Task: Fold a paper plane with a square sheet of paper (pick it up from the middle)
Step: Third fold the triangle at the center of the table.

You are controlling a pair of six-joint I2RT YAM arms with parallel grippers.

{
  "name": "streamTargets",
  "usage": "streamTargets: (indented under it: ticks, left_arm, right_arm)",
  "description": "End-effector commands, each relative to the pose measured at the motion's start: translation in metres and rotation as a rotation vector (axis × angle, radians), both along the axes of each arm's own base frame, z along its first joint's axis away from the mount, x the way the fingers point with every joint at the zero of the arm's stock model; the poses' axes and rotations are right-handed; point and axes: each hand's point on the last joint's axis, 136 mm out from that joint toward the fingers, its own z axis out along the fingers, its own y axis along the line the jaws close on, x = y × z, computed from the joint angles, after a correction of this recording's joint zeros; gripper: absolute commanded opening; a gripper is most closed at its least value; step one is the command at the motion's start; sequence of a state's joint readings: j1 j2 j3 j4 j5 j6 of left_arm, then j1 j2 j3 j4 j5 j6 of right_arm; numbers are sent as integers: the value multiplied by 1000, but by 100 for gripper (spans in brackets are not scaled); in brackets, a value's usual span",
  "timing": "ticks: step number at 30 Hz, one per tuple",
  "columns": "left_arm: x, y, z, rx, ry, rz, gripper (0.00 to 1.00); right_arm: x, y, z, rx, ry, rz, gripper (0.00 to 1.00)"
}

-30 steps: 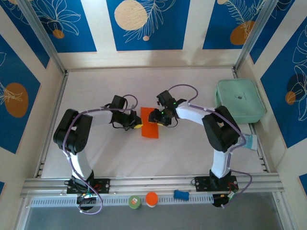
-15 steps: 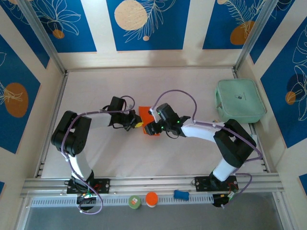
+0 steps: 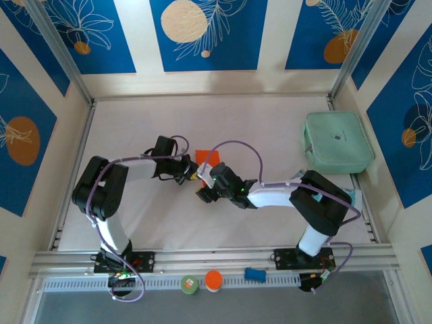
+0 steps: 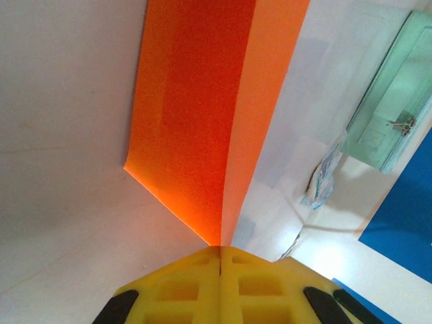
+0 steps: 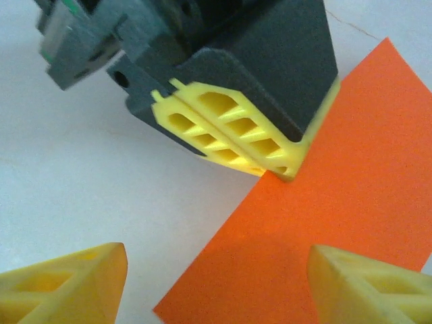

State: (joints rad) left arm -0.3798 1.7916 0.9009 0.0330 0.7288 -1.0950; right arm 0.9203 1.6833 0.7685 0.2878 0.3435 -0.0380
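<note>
The square sheet of paper (image 3: 206, 156) is bright orange and lies mid-table as a narrow rectangle, partly under both wrists. My left gripper (image 3: 192, 175) is shut on its near-left edge; in the left wrist view the yellow fingertips (image 4: 221, 251) pinch the sheet (image 4: 192, 121), which curves away from them. My right gripper (image 3: 204, 193) stands open just in front of the sheet. In the right wrist view its jaws (image 5: 217, 268) straddle the sheet's near corner (image 5: 337, 223) without touching it, and the left gripper's fingers (image 5: 229, 135) clamp the edge beyond. The paper plane is out of view.
A mint-green case (image 3: 337, 140) sits at the back right, with a crumpled clear wrapper (image 3: 354, 199) near its front. On the front rail lie a green-rimmed disc (image 3: 189, 284), a round orange disc (image 3: 213, 280) and a small blue piece (image 3: 254, 273).
My right arm has swung from the sheet's right side round to its front-left corner, its jaws widening. The left gripper has kept its grip; the sheet has shifted a little toward the back.
</note>
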Motion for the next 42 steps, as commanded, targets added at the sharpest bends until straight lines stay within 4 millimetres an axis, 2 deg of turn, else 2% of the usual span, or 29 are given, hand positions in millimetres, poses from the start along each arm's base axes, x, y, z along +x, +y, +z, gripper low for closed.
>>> streamTargets:
  ticks: [1, 3, 5, 14, 16, 18, 21, 23, 26, 28, 33, 37, 42]
  left_arm:
    - [3, 2, 16, -9, -13, 4, 0]
    - [4, 2, 16, -7, -14, 6, 0]
    - [2, 3, 14, -1, -5, 9, 0]
    - [4, 5, 11, 25, 4, 20, 0]
    - [4, 6, 10, 30, 5, 21, 0]
    - [3, 9, 9, 45, 5, 35, 5]
    - [4, 17, 12, 85, -19, 70, 20]
    - [7, 25, 15, 129, -51, 87, 22]
    - [11, 38, 19, 224, -117, 92, 34]
    - [17, 41, 26, 247, -178, 82, 38]
    - [28, 23, 35, 217, -260, -9, 41]
    - [29, 13, 19, 256, -234, -91, 40]
    - [27, 14, -10, 364, -180, -168, 32]
  right_arm:
    - [11, -5, -2, -29, -93, -32, 70]
    - [12, -7, -2, -43, -108, -40, 67]
    - [12, -8, 1, -44, -116, -45, 60]
    - [-3, -3, 8, -13, -76, 20, 40]
    - [-7, -1, 8, -7, -56, 42, 32]
    - [-9, 0, 6, -8, -32, 51, 23]
    - [-11, 1, 3, 4, 14, 59, 14]
    - [-12, 0, 1, 22, 56, 57, 9]
    - [-16, 0, 4, 72, 140, 74, 6]
    - [-21, 2, 4, 104, 212, 97, 5]
    - [-31, 5, 5, 176, 367, 132, 4]
    - [-33, 6, 3, 214, 431, 130, 4]
    - [-36, 8, 1, 223, 466, 132, 3]
